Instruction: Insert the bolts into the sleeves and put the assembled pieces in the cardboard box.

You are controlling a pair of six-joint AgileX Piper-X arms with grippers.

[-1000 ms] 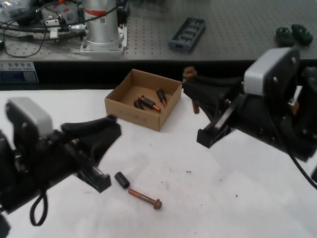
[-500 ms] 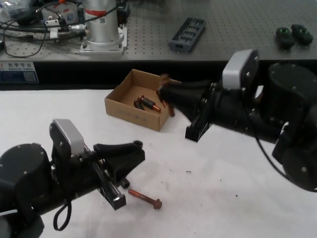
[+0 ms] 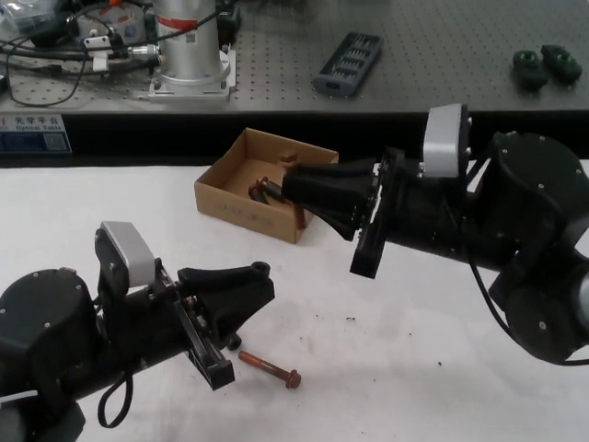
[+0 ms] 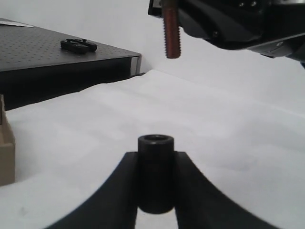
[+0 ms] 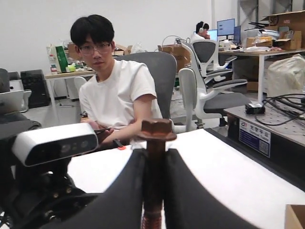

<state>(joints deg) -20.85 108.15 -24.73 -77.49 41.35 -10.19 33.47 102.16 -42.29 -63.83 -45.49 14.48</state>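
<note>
My left gripper (image 3: 243,324) is low at the near left of the white table, shut on a black sleeve (image 4: 155,191) that stands upright between its fingers (image 4: 119,191). The right gripper (image 3: 296,191) hangs over the near right edge of the cardboard box (image 3: 241,210), shut on a copper bolt (image 5: 156,130). That bolt points head up, and its threaded end (image 4: 170,29) hangs above and beyond the sleeve. Another copper bolt (image 3: 270,367) lies loose on the table just right of my left gripper. Assembled pieces (image 3: 269,191) lie in the box.
Behind the table runs a perforated bench with a silver post (image 3: 189,46), a dark slotted rack (image 3: 348,60) and two green-black parts (image 3: 548,63). The white table (image 3: 414,368) has free room at the near right.
The left arm has come down, still shut on the black sleeve. The right arm has carried its bolt leftward, from right of the box to its near edge.
</note>
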